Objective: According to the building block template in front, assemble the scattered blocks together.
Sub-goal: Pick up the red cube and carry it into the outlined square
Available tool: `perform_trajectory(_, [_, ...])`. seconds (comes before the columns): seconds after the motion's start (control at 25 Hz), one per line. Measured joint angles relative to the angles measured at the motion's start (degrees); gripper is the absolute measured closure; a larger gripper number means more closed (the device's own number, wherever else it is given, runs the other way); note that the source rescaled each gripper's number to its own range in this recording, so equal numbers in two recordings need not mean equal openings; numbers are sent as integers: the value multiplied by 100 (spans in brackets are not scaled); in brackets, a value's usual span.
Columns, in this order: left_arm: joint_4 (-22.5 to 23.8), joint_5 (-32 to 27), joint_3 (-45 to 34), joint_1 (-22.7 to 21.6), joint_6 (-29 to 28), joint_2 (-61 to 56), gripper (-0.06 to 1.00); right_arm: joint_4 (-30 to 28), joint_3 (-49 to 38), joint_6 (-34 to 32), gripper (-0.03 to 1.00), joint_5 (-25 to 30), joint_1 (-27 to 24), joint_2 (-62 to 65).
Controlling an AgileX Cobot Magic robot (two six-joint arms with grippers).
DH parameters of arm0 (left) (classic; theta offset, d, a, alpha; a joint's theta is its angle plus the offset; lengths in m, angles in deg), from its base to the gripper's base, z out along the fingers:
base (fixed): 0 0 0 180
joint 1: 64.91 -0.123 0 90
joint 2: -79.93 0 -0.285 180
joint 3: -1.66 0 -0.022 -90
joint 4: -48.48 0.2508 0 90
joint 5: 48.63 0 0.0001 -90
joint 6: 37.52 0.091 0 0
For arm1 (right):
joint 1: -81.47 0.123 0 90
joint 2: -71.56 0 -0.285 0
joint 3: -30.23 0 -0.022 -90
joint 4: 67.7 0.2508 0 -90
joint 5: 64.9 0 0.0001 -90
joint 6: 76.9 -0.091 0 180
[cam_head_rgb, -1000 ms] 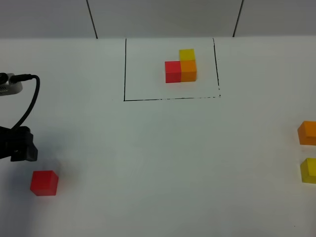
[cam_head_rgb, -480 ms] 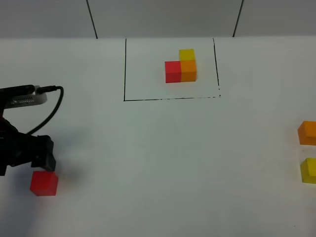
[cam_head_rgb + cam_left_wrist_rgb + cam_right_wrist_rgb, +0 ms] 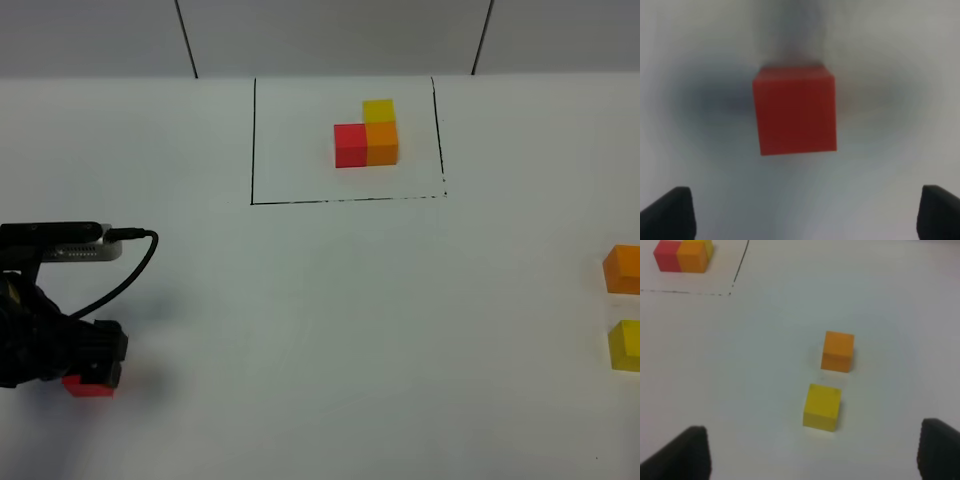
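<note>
Cube (image 3: 795, 111), red, beneath wide-spread left gripper (image 3: 803, 214)

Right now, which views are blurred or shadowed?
Left wrist: red cube soft-edged, smeared grey shadow around it. Right wrist: orange cube and yellow cube mildly soft, light even. Exterior high: sharp, flat light, faint shadow beside the left gripper.

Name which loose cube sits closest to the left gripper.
The red cube, right beneath the open left gripper. The loose orange cube and yellow cube lie far off on the right side.
</note>
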Motion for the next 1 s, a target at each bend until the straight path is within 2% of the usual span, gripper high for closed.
perform_trajectory(0.28, [7, 759, -453, 0, -63, -5, 3, 0, 0, 0, 27, 0, 0, 0])
perform_trajectory(0.6, [192, 1182, -467, 0, -69, 27, 3, 0, 0, 0, 27, 0, 0, 0])
perform_trajectory(0.8, [192, 1313, -467, 0, -75, 448, 3, 0, 0, 0, 27, 0, 0, 0])
perform_trajectory(1.0, [192, 1729, -477, 0, -75, 1025, 6, 0, 0, 0, 27, 0, 0, 0])
